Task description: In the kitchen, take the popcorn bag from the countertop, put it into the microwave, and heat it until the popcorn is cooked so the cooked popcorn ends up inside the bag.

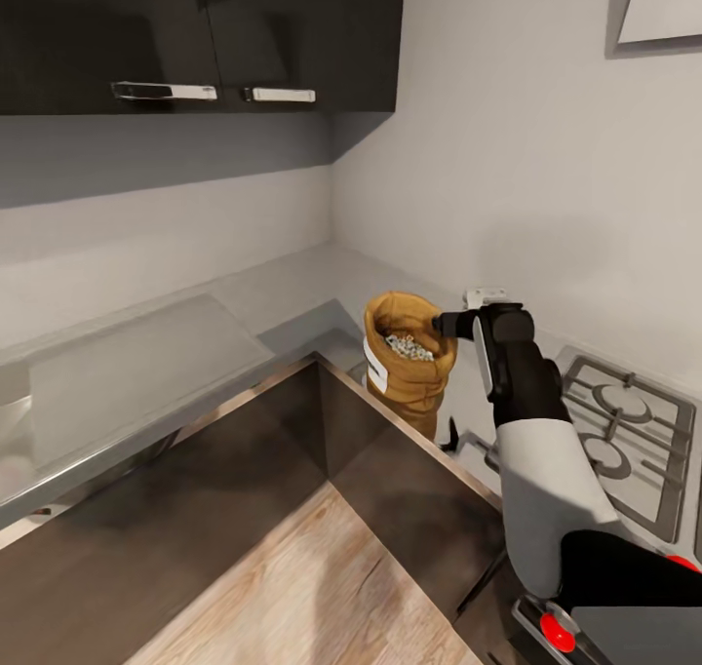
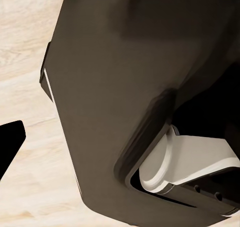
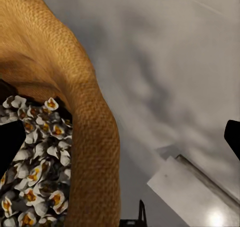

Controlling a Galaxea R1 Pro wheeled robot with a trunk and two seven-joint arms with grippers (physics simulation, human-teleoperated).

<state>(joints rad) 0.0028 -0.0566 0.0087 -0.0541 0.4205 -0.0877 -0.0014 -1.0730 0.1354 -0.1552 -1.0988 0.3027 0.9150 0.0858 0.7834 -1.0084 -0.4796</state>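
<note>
Right hand (image 1: 441, 326) at the popcorn bag's (image 1: 408, 363) rolled rim, one finger inside, one outside, grip not clearly closed, bag upright at the grey counter (image 1: 292, 294) corner, popcorn (image 1: 408, 346) inside, white label band unreadable, gas hob (image 1: 624, 431) beyond.

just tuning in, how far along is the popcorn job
Early or mid. Already done: the right hand has reached the popcorn bag and sits at its rolled rim. In hand: the grasp; one finger is inside the bag over the popcorn, one outside, closure unclear. The bag sits near the countertop corner. Left: carrying it to the microwave and heating.
</note>
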